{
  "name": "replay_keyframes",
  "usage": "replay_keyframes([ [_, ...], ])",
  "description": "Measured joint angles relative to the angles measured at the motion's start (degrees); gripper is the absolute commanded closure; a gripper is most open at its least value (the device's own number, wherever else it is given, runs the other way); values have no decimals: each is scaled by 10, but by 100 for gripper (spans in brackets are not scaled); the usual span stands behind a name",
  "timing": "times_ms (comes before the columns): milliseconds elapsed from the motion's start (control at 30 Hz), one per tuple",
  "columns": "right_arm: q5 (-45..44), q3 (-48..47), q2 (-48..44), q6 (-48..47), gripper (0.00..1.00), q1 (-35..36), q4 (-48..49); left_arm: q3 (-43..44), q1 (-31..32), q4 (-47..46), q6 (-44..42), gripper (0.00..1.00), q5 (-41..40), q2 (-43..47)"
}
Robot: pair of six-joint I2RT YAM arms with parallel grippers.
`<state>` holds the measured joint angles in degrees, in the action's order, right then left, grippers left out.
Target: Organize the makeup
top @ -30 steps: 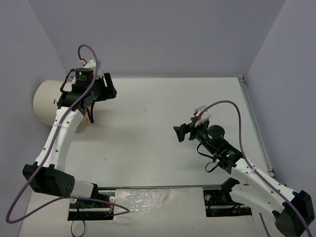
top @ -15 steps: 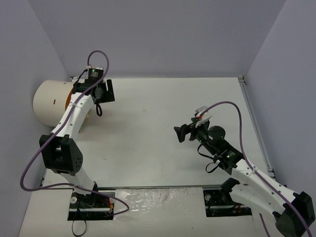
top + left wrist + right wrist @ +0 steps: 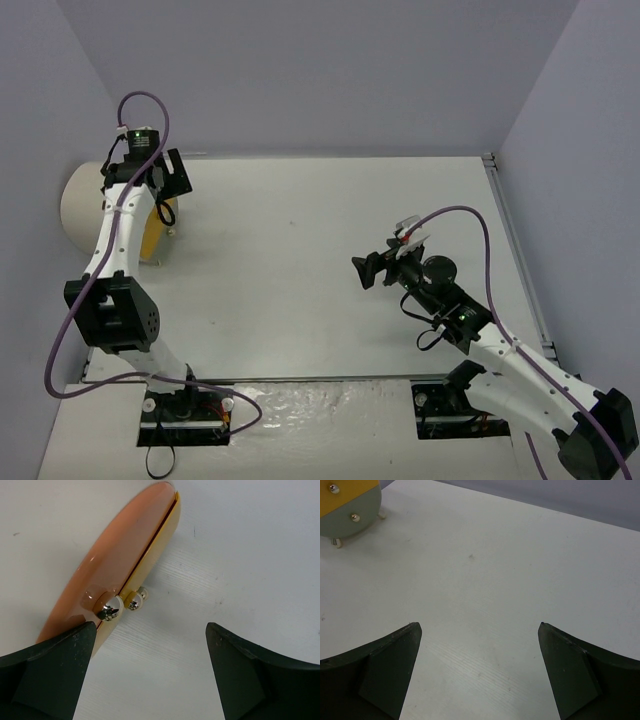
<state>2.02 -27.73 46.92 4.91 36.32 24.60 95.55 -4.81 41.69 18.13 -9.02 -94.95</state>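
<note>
None of the small makeup pieces shows in any view. My left gripper (image 3: pixel 172 190) is open and empty at the far left, just in front of the large cream cylinder (image 3: pixel 85 205). In the left wrist view its jaws (image 3: pixel 150 680) stand wide over bare table, and the cylinder's orange front (image 3: pixel 115 565) with its two metal clasp balls (image 3: pixel 122 604) lies just beyond the left finger. My right gripper (image 3: pixel 365 270) is open and empty, well above the table right of centre; its wrist view (image 3: pixel 477 675) shows only white tabletop between the fingers.
The cylinder lies on its side against the left wall, its orange front (image 3: pixel 153 235) facing the table; it also shows far off in the right wrist view (image 3: pixel 347 505). Grey walls close the back and both sides. The table's right edge rail (image 3: pixel 510 240) runs along the right.
My left arm has swung left, bringing its gripper from right of the cylinder to just before its orange front. The right arm has not moved.
</note>
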Motion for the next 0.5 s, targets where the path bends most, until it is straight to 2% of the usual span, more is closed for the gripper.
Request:
replay_keyframes([
  [167,1,0,-2,0,0,0,0,28,-6,1,1,9,20,-17],
  [267,3,0,-9,0,0,0,0,25,-6,1,2,8,39,3],
  [500,0,-7,-14,0,0,0,-29,15,0,-3,15,3,101,135],
])
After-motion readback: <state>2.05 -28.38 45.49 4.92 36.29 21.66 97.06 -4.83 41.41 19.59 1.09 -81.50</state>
